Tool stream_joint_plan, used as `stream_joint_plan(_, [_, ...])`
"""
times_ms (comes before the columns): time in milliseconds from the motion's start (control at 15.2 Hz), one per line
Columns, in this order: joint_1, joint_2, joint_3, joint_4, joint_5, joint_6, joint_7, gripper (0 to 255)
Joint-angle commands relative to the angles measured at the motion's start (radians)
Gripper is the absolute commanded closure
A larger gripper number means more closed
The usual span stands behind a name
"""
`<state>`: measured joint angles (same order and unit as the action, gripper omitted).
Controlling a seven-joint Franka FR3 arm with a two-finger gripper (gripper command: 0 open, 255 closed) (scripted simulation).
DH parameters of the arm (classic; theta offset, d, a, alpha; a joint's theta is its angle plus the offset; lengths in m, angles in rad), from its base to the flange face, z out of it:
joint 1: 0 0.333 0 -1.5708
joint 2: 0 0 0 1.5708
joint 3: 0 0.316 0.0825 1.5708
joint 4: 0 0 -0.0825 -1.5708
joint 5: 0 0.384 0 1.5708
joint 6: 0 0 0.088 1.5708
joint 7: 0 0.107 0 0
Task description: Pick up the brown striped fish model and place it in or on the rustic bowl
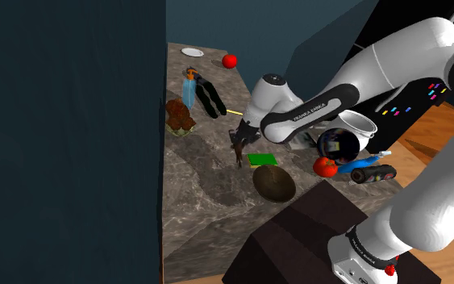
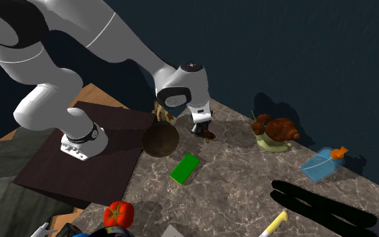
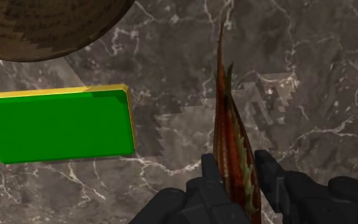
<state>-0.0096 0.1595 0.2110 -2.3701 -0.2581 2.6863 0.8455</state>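
The brown striped fish model (image 3: 229,121) stands on edge between the black fingers (image 3: 210,181) of the gripper (image 3: 236,160), its thin body running away from the hand toward the marble counter (image 3: 311,76). The pincer is drawn in to the fish's narrow width and clasps it near one end, with nothing else in its hold. In the shoulder view the fish hangs below the hand, close over the counter. Whether it has cleared the surface I cannot tell.

A flat green block (image 3: 60,124) lies just beside the fish, and the rustic bowl (image 3: 44,25), dark brown and rough, sits near, just past the block. In the second exterior view the bowl is at the gripper's left, near the edge of the counter by the stand.

The step in hand looks like the lift and the short carry to the bowl. The hold is near one end of a long, flat body, so the fish may pivot in the fingers. I would raise it straight up and slowly first, high enough that the hanging end passes over the block and the bowl's rim. Then move sideways without swinging and stop with the hand over the middle of the bowl. Lower until the free end is inside the rim before letting go — a release from high up could let the fish topple out. The main risk is the trailing end catching the rim and levering the fish from the grip.
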Motion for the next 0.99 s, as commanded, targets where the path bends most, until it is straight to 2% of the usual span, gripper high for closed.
stream_joint_plan(0, [-0.005, -0.023, 0.007, 0.005, 0.021, -0.026, -0.019, 255])
stream_joint_plan(924, [-0.01, -0.161, 0.024, 0.046, 0.123, -0.197, -0.103, 255])
